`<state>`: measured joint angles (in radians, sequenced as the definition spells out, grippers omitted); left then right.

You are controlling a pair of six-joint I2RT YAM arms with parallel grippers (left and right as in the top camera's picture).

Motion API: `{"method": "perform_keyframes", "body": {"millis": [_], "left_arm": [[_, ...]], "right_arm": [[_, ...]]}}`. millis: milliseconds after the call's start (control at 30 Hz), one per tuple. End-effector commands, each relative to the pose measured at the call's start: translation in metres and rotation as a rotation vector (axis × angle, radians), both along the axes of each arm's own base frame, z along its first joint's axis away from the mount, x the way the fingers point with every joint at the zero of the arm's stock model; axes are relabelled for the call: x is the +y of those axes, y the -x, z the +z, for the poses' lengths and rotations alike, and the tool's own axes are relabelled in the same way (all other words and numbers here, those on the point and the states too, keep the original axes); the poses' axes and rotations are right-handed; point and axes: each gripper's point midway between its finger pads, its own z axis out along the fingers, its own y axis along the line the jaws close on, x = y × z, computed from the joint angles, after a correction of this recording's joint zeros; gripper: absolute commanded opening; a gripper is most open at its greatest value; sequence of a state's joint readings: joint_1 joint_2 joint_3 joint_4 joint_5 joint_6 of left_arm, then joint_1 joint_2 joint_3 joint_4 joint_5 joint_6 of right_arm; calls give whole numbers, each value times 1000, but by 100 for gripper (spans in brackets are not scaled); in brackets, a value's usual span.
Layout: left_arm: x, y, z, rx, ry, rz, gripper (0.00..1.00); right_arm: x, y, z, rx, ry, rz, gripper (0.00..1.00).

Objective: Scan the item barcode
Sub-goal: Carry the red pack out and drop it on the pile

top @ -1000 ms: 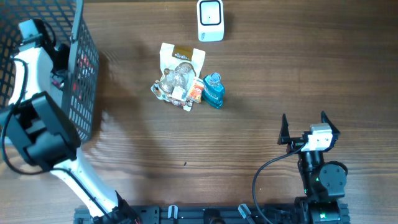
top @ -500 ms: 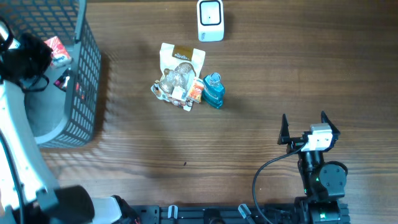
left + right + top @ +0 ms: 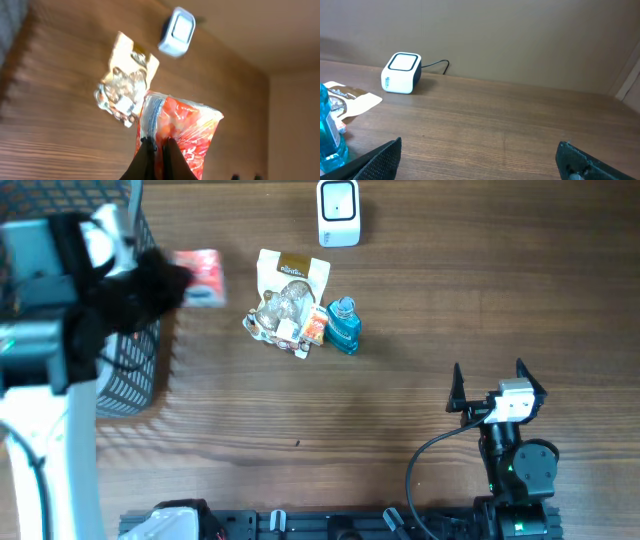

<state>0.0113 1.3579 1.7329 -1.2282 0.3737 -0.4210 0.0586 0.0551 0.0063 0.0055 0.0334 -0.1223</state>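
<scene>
The left claw (image 3: 157, 148), pinched shut on a red packet's (image 3: 200, 272) edge, holds it in the air beside the wire basket (image 3: 135, 370), the white scanner (image 3: 338, 213) lies to its right near the counter's (image 3: 400, 430) far edge, and the wide-open right claw (image 3: 488, 377) sits well apart.

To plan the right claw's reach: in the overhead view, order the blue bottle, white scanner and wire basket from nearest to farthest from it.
1. blue bottle, table middle
2. white scanner, top edge
3. wire basket, left side
</scene>
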Motion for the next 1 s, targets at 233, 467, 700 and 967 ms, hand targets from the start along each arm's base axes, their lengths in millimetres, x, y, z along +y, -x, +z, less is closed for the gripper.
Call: {"method": "perform_keyframes", "body": {"millis": [233,467,700,967], "left_arm": [[-66,-86,-140,259,-229,-3,4],[-114,-125,-223,317,-186,-84,4],[-140,-145,-254,276,-181,-119,29],[-120,-155,-190,152,-173,-89,52]], "right_arm": [[2,0,2,-7,7,13,100],[2,0,1,-7,7,12,100],[2,0,2,-7,7,13,100],[2,0,2,-7,7,13,100]]}}
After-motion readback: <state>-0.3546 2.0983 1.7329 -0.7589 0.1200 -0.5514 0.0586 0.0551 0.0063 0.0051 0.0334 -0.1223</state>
